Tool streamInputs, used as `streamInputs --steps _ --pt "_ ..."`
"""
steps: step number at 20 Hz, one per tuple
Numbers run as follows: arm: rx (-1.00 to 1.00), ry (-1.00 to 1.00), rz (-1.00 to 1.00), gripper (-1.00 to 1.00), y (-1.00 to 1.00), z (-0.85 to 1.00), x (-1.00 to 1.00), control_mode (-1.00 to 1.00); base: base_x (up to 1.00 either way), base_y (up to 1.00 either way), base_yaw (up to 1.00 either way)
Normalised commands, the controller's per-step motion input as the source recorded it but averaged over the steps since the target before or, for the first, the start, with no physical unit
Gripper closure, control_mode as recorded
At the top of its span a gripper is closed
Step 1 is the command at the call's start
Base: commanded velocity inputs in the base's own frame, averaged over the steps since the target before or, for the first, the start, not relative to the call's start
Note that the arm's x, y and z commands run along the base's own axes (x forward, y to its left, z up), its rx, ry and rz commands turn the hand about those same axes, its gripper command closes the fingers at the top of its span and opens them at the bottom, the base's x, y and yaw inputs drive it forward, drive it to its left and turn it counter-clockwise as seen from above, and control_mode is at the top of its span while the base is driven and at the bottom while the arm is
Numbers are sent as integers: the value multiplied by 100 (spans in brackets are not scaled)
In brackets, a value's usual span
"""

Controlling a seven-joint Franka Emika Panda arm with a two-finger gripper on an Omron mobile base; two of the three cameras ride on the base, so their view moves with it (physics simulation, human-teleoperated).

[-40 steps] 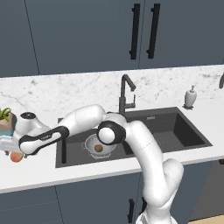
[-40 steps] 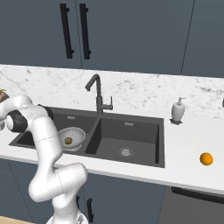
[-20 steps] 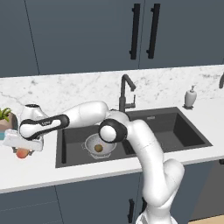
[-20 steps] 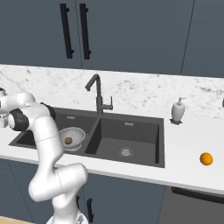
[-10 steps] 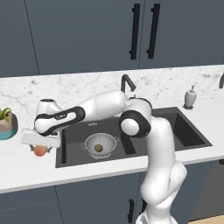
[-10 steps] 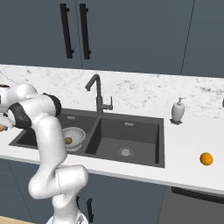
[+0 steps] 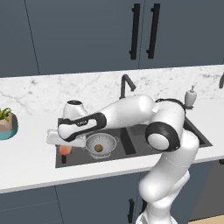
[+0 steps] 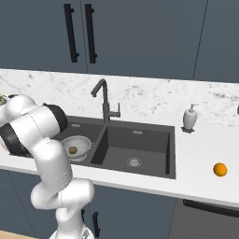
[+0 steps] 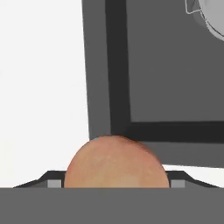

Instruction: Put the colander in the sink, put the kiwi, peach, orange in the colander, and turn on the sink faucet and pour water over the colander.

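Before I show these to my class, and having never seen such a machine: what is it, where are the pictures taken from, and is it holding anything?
It is a white robot arm in a simulated kitchen. Two cameras sit behind it, left and right; the third rides on its hand. The hand grips the peach over the left end of the dark sink. In the sink sits the colander with the kiwi in it. The orange waits on the counter, right of the sink. No water runs from the faucet.

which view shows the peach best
The hand view: the peach sits large and close between the gripper's dark fingertips. The left base view shows it as a small pinkish spot under the hand at the sink's left end.
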Motion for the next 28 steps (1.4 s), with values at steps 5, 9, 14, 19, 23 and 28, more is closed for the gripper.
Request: streamInputs --steps 5,9,14,19,23,28 --pt "-2 -5 -3 100 -98 6 11 -100 0 0 0" --pt "0 0 -9 100 -96 0 29 -100 0 0 0" --pt "-7 0 -8 100 -77 -10 59 -100 0 0 0" --pt "-24 -2 -11 100 -55 -30 74 -100 0 0 0" --pt "-19 0 -3 100 -30 -35 74 -100 0 0 0" --pt "-1 0 0 100 -7 -19 73 -100 0 0 0"
